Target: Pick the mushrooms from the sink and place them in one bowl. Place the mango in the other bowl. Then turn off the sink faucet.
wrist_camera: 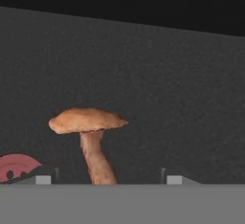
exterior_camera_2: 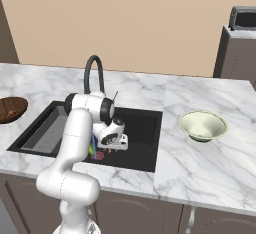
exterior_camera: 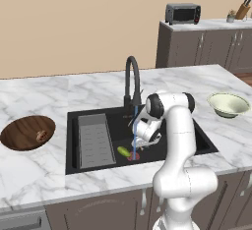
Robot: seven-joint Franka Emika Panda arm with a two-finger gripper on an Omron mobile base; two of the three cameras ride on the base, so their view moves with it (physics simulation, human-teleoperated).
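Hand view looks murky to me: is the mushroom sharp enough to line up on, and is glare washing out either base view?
Hand view: dim black basin, but the mushroom is evenly lit, edges slightly soft, stem cut by the grey gripper body. Left base view: no glare; marble counter bright, the sink flat black. Right base view: pale bowl crisp, soft shading inside.

i can read no text, label, brand, number or sign anywhere here. the microwave [exterior_camera: 182,13] on the far counter shows a dark front with no legible markings, and the sink faucet [exterior_camera: 132,82] and the pale bowl [exterior_camera: 228,104] carry nothing written.
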